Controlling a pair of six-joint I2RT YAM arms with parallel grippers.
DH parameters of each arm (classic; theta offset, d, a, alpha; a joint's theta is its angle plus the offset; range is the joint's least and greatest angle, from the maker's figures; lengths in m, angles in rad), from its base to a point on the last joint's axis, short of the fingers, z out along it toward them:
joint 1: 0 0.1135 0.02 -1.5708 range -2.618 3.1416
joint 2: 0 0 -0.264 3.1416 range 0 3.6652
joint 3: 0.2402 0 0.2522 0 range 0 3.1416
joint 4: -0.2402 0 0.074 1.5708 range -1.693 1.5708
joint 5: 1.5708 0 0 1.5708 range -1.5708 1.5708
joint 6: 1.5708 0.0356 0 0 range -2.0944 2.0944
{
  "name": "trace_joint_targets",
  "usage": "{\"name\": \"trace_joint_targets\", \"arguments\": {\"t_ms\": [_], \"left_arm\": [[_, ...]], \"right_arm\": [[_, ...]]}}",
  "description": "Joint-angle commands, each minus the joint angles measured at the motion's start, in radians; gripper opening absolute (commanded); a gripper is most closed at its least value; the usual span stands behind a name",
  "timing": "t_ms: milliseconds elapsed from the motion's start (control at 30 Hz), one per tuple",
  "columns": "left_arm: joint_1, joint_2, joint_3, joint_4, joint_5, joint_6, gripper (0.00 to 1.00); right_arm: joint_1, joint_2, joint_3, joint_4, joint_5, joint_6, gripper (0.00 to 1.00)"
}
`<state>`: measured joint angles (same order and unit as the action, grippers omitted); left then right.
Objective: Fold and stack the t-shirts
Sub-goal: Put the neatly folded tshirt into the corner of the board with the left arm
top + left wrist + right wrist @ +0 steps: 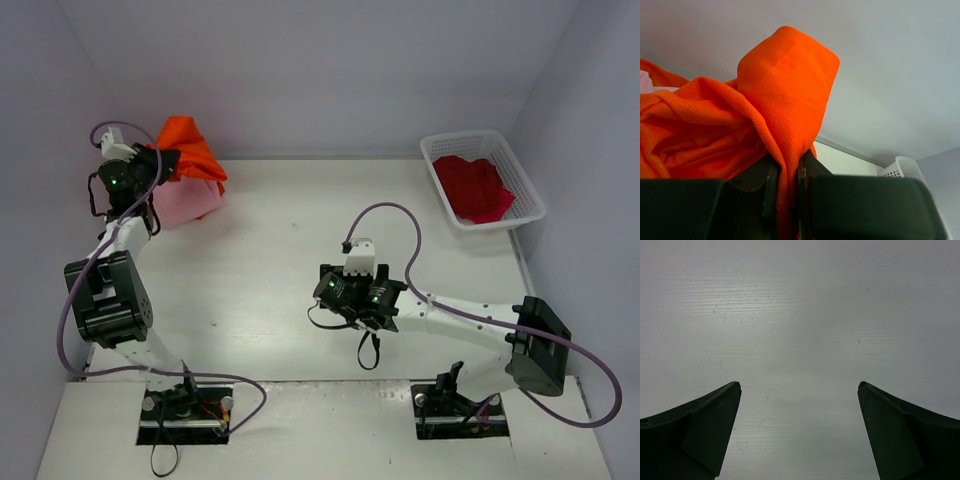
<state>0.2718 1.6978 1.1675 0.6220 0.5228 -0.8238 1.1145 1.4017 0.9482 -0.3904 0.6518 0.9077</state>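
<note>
I see one container, the white lattice basket point(524, 175), sitting at the far right corner of the table point(270, 230). It holds one shirt, the crimson one point(478, 188), crumpled in a heap that fills most of its floor. Nothing else is in it.

I count three t-shirts in all: one crimson, one orange and one pink. The other two are at the far side of the table, straight across from the basket and well apart from it. The pink shirt point(185, 205) lies flat on the tabletop there. The orange shirt point(190, 150) is bunched up above the pink shirt's far edge, on the side toward the back wall.

I have two grippers. The left gripper point(787, 170) is clenched on a fold of the orange shirt point(785, 80): on its wrist camera the mesh cloth is pinched between the jaws and stands up in a peak above them, with a corner of the basket point(900, 167) showing far off to the right. The right gripper point(799, 385) is released, its jaws spread wide and holding nothing, pointing down at bare tabletop nearer to me than the basket, around the table's middle.
</note>
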Motion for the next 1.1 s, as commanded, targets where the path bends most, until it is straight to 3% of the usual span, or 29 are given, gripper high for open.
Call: {"name": "trace_joint_targets", "arguments": {"t_ms": [0,433,667,1067], "left_arm": [[0.020,-0.004,0.090,0.107,0.036,-0.031,0.00],[0.023,0.115,0.339,0.048,0.056,-0.020,0.00],[0.040,0.132,0.298,0.039,0.017,0.006,0.00],[0.073,0.377,0.142,0.312,0.028,-0.349,0.00]], "right_arm": [[0.005,-0.046,-0.009,-0.018,0.066,0.007,1.00],[-0.013,-0.033,-0.022,-0.019,0.077,0.000,1.00],[-0.016,-0.017,-0.022,-0.018,0.075,0.005,1.00],[-0.016,-0.144,-0.086,-0.018,0.055,0.023,1.00]]}}
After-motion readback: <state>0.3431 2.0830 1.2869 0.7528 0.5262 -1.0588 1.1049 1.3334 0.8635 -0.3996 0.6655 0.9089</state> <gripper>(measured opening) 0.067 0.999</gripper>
